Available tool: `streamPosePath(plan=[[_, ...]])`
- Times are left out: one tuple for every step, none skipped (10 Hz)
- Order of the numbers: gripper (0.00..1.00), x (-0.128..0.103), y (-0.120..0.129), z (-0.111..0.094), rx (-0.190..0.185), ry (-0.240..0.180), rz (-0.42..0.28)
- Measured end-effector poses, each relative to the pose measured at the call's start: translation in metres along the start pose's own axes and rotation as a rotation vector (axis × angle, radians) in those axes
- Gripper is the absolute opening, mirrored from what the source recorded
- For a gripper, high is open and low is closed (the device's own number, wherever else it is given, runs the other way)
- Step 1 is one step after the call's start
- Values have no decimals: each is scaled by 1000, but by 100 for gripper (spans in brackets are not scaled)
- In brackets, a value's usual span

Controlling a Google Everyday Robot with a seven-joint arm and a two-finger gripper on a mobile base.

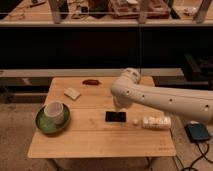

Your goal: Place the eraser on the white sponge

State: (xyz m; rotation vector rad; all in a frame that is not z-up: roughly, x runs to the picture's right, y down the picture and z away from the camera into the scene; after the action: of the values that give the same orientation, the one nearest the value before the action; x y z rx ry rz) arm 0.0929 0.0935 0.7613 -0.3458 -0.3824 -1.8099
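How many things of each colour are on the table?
White: 3 (cup, white sponge, lying bottle)
Black: 1 (eraser)
Green: 1 (plate)
Reddish-brown: 1 (oblong thing)
Total: 6
The gripper, just above the eraser, is not counted.

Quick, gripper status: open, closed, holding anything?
Gripper: cannot be told; it is mostly hidden under the white arm, just above the small flat black rectangular eraser, which lies on the light wooden table.

Pincer [118,107] mostly hidden under arm [165,97], near eraser [115,116]
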Motion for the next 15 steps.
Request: streamPosePath(plan=[[45,-5,-2,7,-13,-21,20],[45,-6,-6,16,-2,-48,14],[45,-11,1,22,11,-55,14],[45,-11,9,22,5,-44,12],[45,-9,9,21,0,-42,7],[45,-8,5,21,6,-51,10],[45,-10,4,22,1,-64,5],[45,-2,-10,24,-2,-63,-3],[45,2,-20,25,4,-56,0],[45,-2,-21,29,-2,-57,10],[45,-4,-23,34,-3,-60,5],[45,-7,-25,39,-4,-61,-9],[45,-9,-24,49,2,-64,-8],[45,-7,-26,52,-9,-70,-19],[45,1,-36,50,-10,-74,-7]])
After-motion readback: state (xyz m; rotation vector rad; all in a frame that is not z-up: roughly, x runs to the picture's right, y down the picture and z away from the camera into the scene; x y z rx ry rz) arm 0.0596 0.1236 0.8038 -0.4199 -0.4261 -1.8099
